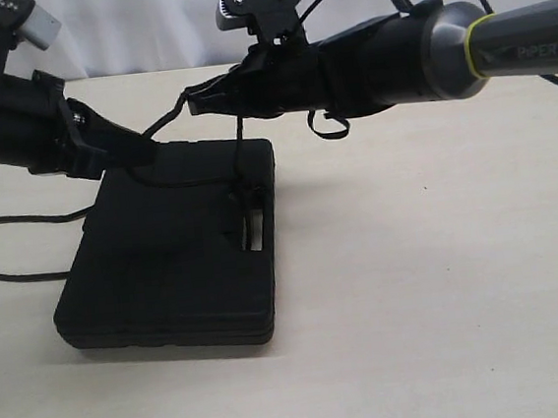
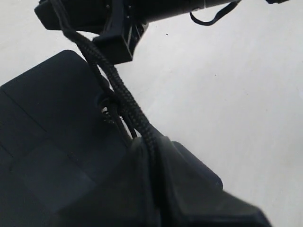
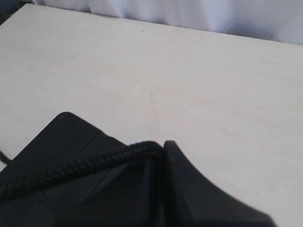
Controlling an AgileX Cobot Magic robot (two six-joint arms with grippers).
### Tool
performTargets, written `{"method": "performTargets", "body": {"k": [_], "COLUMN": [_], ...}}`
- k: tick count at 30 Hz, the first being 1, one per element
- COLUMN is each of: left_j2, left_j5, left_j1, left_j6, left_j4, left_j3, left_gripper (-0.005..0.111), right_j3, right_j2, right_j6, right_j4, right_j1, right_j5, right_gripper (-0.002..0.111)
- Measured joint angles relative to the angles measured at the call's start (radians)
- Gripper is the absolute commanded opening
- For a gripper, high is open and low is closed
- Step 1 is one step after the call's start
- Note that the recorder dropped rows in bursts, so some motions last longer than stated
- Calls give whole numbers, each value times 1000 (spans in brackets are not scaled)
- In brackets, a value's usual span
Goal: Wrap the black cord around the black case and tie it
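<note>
Between the two pincers, in the exterior view, a short span of the black cord (image 1: 164,118) runs nearly straight. The left pincer (image 1: 133,149) and the right pincer (image 1: 192,100) are each pressed together on it. Below the right pincer another strand drops to a knot (image 1: 247,187) on the black case (image 1: 165,259), which lies flat beneath both.

The left wrist view shows the braid clamped at the left pincer's tips, with the knot just beyond. In the right wrist view the cord lies pinched in the right pincer.

Pulling apart on so short a span could slip the braid through a jaw, or drag the case and loosen the knot. Black on black hides how firm the knot is, the cord's tips are unseen, and its slack on the table (image 1: 443,272) is cut off.
</note>
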Motion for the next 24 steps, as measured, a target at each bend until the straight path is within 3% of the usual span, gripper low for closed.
{"method": "performTargets", "body": {"k": [3, 8, 10, 14, 19, 24], "left_j2": [0, 0, 0, 0, 1, 1], "left_j5": [-4, -10, -22, -64, -88, -92], "left_j1": [0, 0, 0, 0, 0, 0], "left_j6": [2, 6, 8, 8, 8, 8], "left_j4": [0, 2, 2, 2, -30, -41], "left_j3": [0, 0, 0, 0, 0, 0], "left_gripper": [0, 0, 0, 0, 0, 0], "right_j3": [0, 0, 10, 40, 53, 55], "right_j2": [0, -13, -34, -110, -167, -169], "right_j6": [-5, -7, 12, 141, 337, 320], "right_j4": [-46, -89, -129, -304, -602, -683], "right_j1": [0, -2, -9, -47, -113, -128], "right_j5": [55, 103, 110, 178, 395, 522], "right_gripper": [17, 51, 57, 57, 57, 57]}}
